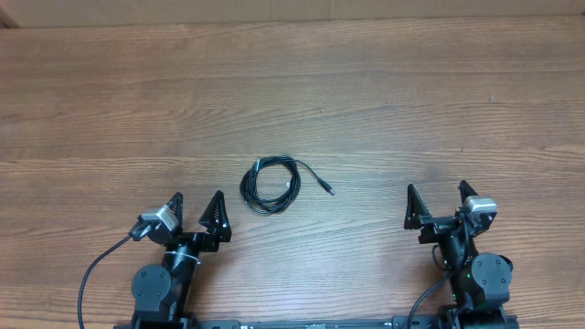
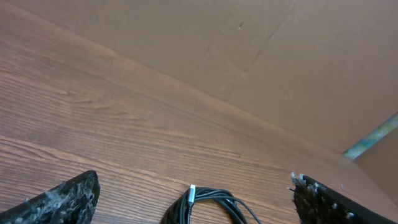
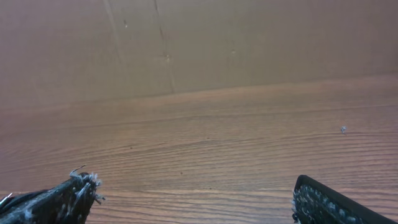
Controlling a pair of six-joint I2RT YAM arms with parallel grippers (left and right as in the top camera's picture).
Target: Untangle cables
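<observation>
Here, the left gripper (image 1: 196, 197) and right gripper (image 1: 437, 188) are raised at the near edge of the table (image 1: 292, 82), spread wide, empty. A cable is coiled between them; separate strands can be distinguished.

Left gripper (image 1: 196, 197) and right gripper (image 1: 437, 187): black triangular fingers (image 1: 216, 214), whitish scuffs are borne. Grey camera blocks (image 1: 157, 219) are mounted on black arms (image 1: 163, 280); thick black wires (image 1: 91, 272) are attached.

Wood-grain table (image 1: 366, 100) with a brown cardboard wall (image 2: 311, 62) along its far edge
</observation>
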